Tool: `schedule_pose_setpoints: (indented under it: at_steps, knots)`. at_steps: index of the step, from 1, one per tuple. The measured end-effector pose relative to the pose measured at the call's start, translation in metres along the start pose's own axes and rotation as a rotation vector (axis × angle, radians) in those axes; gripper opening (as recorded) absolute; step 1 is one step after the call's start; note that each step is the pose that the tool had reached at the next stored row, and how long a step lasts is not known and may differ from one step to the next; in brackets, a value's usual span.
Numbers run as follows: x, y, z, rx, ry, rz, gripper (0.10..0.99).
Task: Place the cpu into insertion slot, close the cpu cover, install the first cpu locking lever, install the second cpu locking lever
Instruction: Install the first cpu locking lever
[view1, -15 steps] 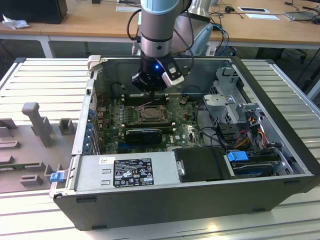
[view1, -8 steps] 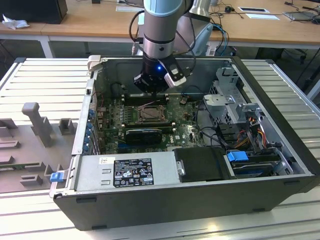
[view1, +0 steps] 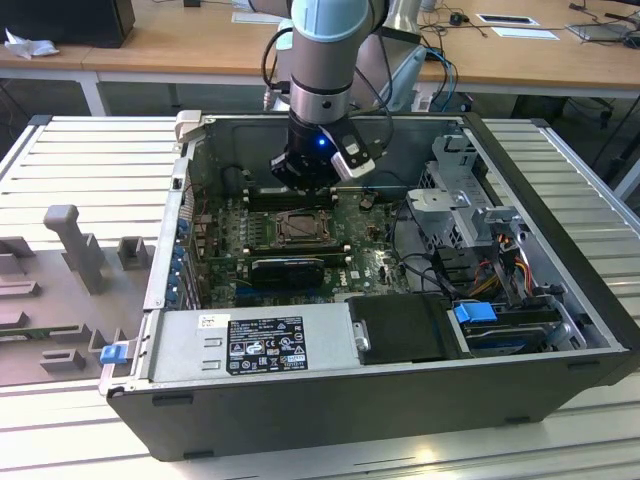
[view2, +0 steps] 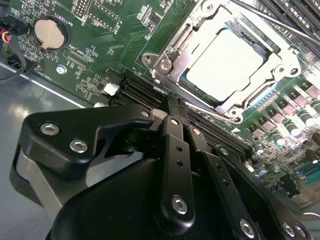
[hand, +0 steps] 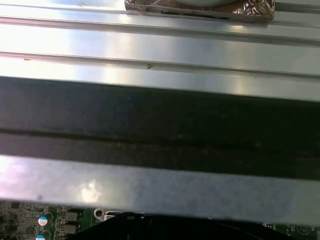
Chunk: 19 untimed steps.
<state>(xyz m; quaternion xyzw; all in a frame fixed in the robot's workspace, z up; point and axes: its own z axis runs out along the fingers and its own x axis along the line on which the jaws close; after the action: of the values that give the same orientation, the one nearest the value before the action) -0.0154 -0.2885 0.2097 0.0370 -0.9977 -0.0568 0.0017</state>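
Second wrist view: gripper (view2: 170, 100) fingers pressed together, empty, hovering near the insertion slot (view2: 231, 105); cpu (view2: 226, 65) sits inside under the cpu cover (view2: 172, 50), apparently closed. Lettering too small.

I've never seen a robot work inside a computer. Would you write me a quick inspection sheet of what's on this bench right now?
Surface: ribbed metal table carrying an open computer case.
Job's things: cpu lies in the insertion slot; cpu cover is down around it.
Clutter: grey fixture blocks at the exterior view's left.
Grippers: pincer hangs over the motherboard beside the socket, holding nothing.
Cables: coloured wire bundle near the drive bays; black cables along the arm.
Surroundings: wooden desks behind.
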Motion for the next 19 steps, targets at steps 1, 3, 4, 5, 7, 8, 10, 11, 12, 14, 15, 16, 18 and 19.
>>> schedule_pose_setpoints:
  at_steps: [1, 3, 4, 5, 7, 8, 10, 11, 12, 14, 15, 16, 18, 19]
  knots:
    - [-0.0006, -0.0001, 0.0002, 0.001, 0.0001, 0.000, 0.106]
    - [-0.0025, -0.0006, 0.0034, 0.002, 0.0001, 0.000, 0.106]
    - [-0.0026, -0.0006, 0.0037, 0.002, 0.0002, 0.000, 0.106]
    - [-0.0027, -0.0007, 0.0044, 0.002, 0.0002, 0.000, 0.106]
    - [-0.0027, -0.0008, 0.0050, 0.003, 0.0003, 0.000, 0.106]
    - [-0.0028, -0.0008, 0.0052, 0.003, 0.0004, 0.000, 0.106]
    - [-0.0028, -0.0015, 0.0060, 0.005, 0.0006, 0.000, 0.106]
    - [-0.0029, -0.0020, 0.0061, 0.005, 0.0004, 0.000, 0.106]
    - [-0.0028, -0.0028, 0.0060, 0.004, 0.0004, 0.000, 0.106]
    - [-0.0028, -0.0037, 0.0061, 0.004, 0.0005, 0.000, 0.106]
    - [-0.0028, -0.0040, 0.0061, 0.004, 0.0006, 0.000, 0.106]
    - [-0.0027, -0.0050, 0.0061, 0.004, 0.0007, 0.000, 0.106]
    - [-0.0026, -0.0068, 0.0069, 0.004, 0.0009, 0.000, 0.106]
    - [-0.0025, -0.0072, 0.0073, 0.004, 0.0007, 0.000, 0.106]
